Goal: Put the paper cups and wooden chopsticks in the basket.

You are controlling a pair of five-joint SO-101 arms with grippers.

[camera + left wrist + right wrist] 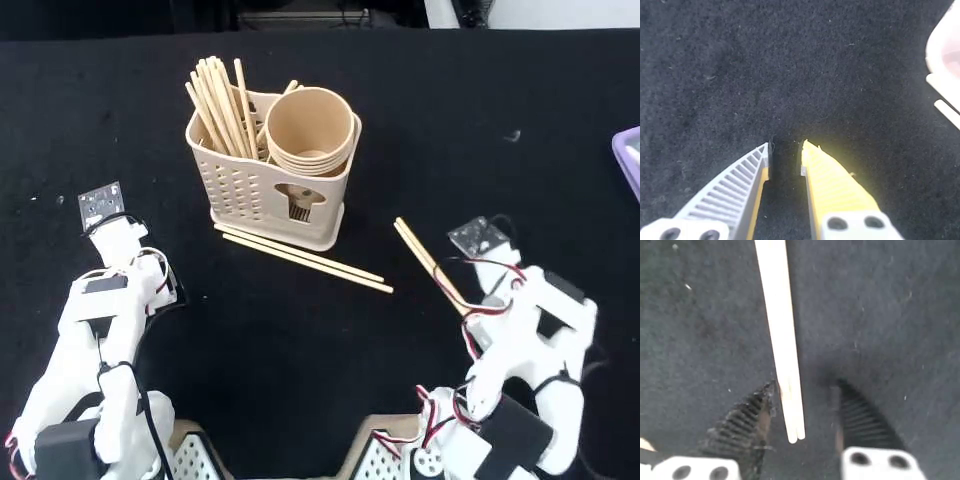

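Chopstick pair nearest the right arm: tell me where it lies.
The chopstick pair lies on the black table right of the basket in the high view, one end inside the open right gripper.

Light is even and diffuse from above. The black worktop (500, 100) reads dark and matte. Shadows are soft. In the right wrist view the chopstick (782, 340) is washed out pale.

The left tool (785, 150) points at the black counter (765, 65), its fingers slightly apart and empty, with the basket (946, 50) near.
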